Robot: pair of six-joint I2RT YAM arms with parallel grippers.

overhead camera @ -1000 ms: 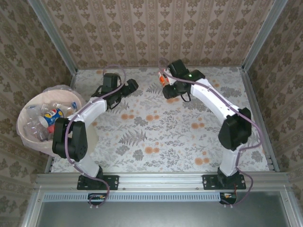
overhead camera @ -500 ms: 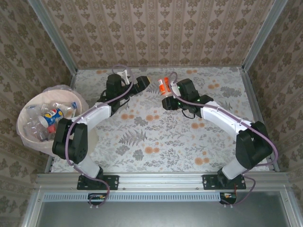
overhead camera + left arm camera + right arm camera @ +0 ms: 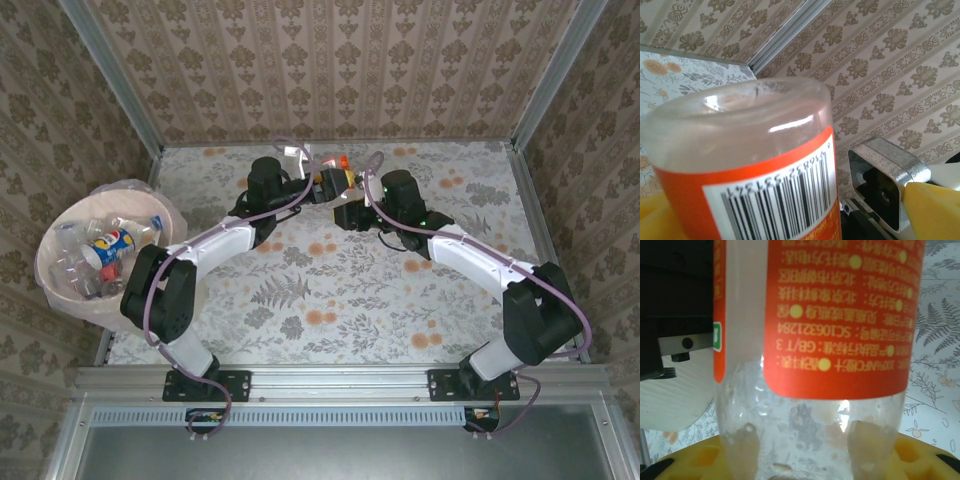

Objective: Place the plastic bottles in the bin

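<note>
We find the right gripper clenched on the orange-labelled bottle, the left gripper spread wide around the same bottle, both over the table's far middle, the bin holding other bottles well apart at left.

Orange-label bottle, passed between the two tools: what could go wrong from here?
1. The left tool stands open around the orange-label bottle. Should the right tool, shut on it, let go first, the bottle would likely drop onto the table.
2. The left tool sits near the bottle's smooth rounded end, so a grip there may slip.
3. The bin stands far to the left, making for a long carry.
</note>
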